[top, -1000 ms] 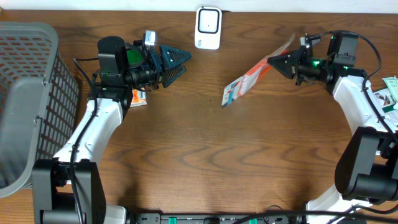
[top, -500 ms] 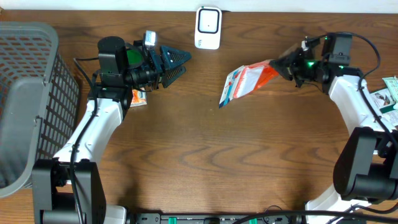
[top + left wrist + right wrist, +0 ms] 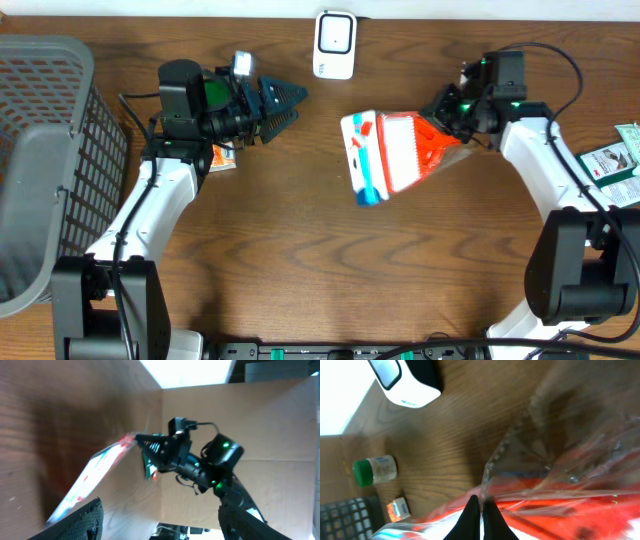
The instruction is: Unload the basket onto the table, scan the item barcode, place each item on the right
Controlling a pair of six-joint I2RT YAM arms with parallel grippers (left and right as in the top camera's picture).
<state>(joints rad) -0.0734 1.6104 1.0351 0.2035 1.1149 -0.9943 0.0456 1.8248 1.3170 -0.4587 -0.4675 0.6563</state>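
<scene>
No lettering is legible on the packet [image 3: 395,152], the white scanner [image 3: 334,44] or the green-capped bottle [image 3: 375,470].

Arms [image 3: 165,190] are white-shelled with black joints [image 3: 180,80] and cables [image 3: 580,80]; the left claw [image 3: 302,104] is teal.

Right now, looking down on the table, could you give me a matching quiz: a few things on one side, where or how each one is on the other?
1 white barcode scanner
2 red-and-white packet
3 grey mesh basket
4 left arm's jaws

a far left edge
b open, empty
c back edge, middle
d pinched by right arm's jaws

Pairs: 1-c, 2-d, 3-a, 4-b
</scene>
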